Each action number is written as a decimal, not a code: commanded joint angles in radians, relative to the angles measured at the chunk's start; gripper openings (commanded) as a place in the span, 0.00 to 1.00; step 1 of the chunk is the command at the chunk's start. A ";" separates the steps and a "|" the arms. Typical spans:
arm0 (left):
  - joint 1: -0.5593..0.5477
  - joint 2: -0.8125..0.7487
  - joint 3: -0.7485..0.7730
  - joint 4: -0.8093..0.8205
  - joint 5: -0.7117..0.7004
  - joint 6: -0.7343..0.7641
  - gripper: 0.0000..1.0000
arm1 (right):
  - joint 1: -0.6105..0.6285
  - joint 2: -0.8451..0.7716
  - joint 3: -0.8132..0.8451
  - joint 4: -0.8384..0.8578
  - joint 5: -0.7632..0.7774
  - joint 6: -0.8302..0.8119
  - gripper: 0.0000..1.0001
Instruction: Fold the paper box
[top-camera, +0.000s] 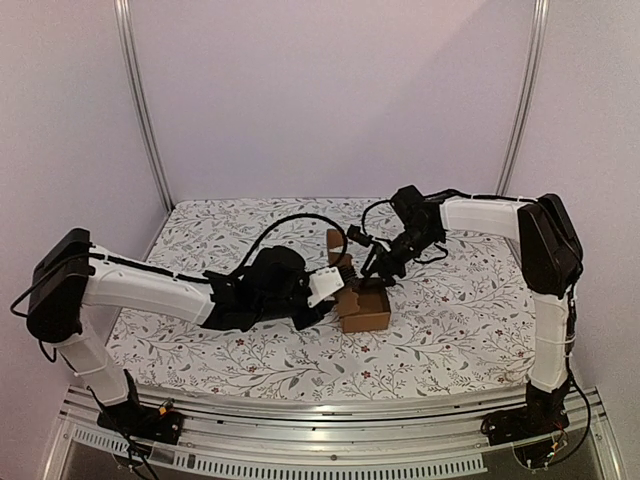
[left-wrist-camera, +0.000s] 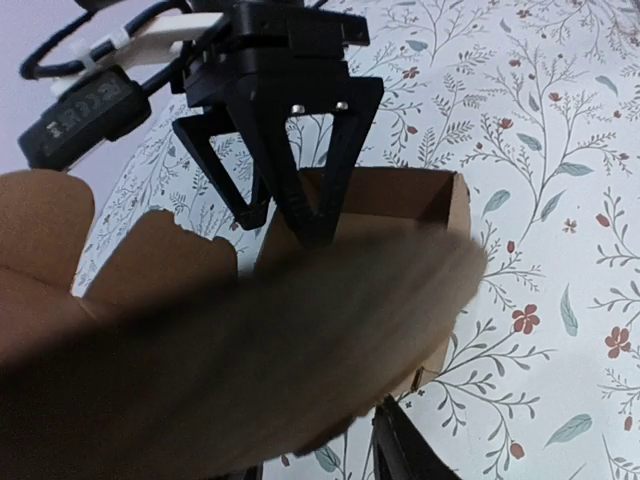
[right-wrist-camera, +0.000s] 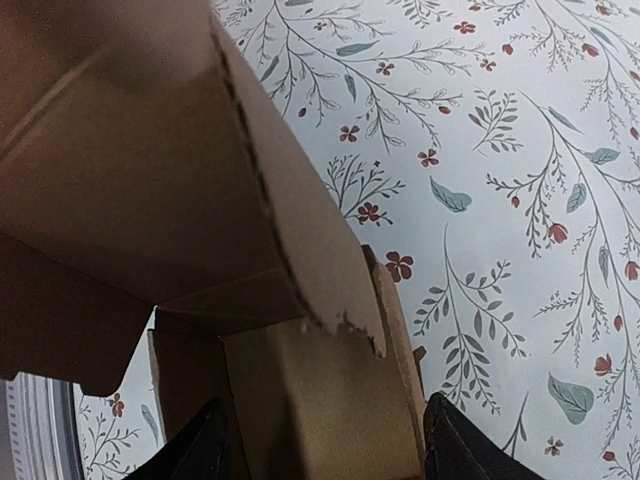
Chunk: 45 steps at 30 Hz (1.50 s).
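The paper box (top-camera: 368, 312) is brown cardboard, partly folded into an open-topped cube on the flowered cloth, with one flap (top-camera: 335, 240) standing up behind it. My left gripper (top-camera: 333, 297) is at the box's left side. In its own view a blurred flap (left-wrist-camera: 250, 350) lies across its spread fingers (left-wrist-camera: 400, 450), and it is open. My right gripper (top-camera: 378, 277) reaches down from the back right. Its fingers (left-wrist-camera: 318, 215) straddle the box's wall (left-wrist-camera: 400, 195), open. In the right wrist view a cardboard panel (right-wrist-camera: 320, 400) fills the space between the jaws.
A flowered cloth (top-camera: 450, 330) covers the table. Grey walls with two metal posts (top-camera: 140, 100) (top-camera: 525, 90) close in the back and sides. An aluminium rail (top-camera: 350, 420) runs along the near edge by the arm bases.
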 joint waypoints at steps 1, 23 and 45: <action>-0.014 -0.094 -0.014 -0.076 -0.045 -0.025 0.39 | -0.033 -0.093 -0.037 -0.037 0.000 -0.036 0.66; -0.047 0.019 0.184 -0.184 -0.040 -0.008 0.56 | -0.111 -0.116 -0.203 -0.052 -0.021 0.258 0.54; -0.097 0.198 0.288 -0.153 -0.220 -0.040 0.57 | -0.127 -0.026 -0.201 -0.061 -0.160 0.306 0.47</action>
